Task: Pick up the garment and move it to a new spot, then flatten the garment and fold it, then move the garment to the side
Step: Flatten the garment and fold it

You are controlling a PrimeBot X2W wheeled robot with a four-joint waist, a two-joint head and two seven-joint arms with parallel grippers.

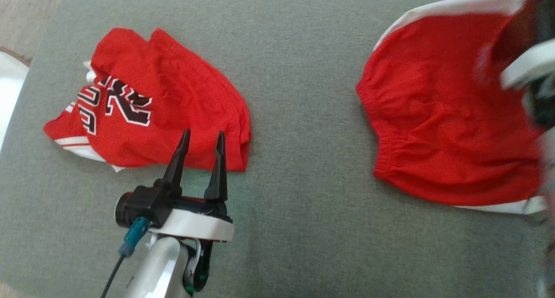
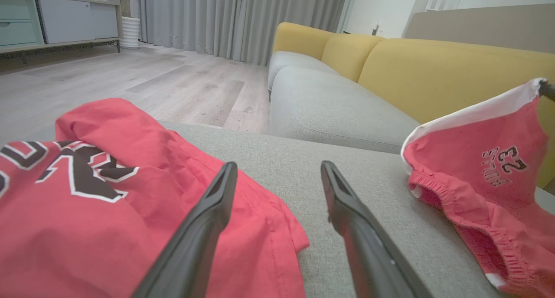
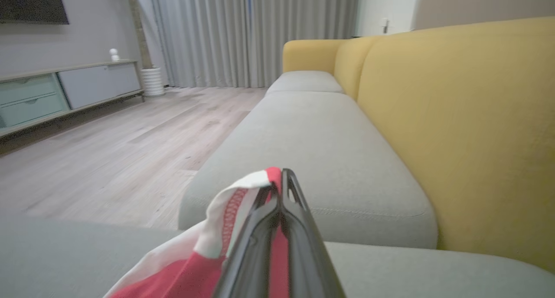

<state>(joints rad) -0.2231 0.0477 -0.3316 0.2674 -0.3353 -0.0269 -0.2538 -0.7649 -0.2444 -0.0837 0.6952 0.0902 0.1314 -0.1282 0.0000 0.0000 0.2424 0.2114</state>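
Observation:
The garment (image 1: 438,111) is a pair of red shorts with white trim, at the right of the grey cushion (image 1: 303,116). Its far edge is lifted, while the elastic waistband still rests on the cushion. My right gripper (image 3: 282,173) is shut on the white-trimmed hem (image 3: 230,202); its blurred wrist (image 1: 527,66) shows at the upper right in the head view. The left wrist view shows the shorts (image 2: 490,168) raised at one corner, with a "23" print. My left gripper (image 1: 203,135) stands open and empty at the near edge of a crumpled red jersey (image 1: 164,103), its fingers (image 2: 208,220) just above the cloth.
The jersey (image 2: 86,211) with black and white numbers lies at the cushion's left. A yellow sofa back (image 3: 455,116) runs along the right, with more grey seat cushions (image 3: 312,146) beyond. Wooden floor (image 3: 108,159) and a low cabinet (image 3: 65,90) lie to the left.

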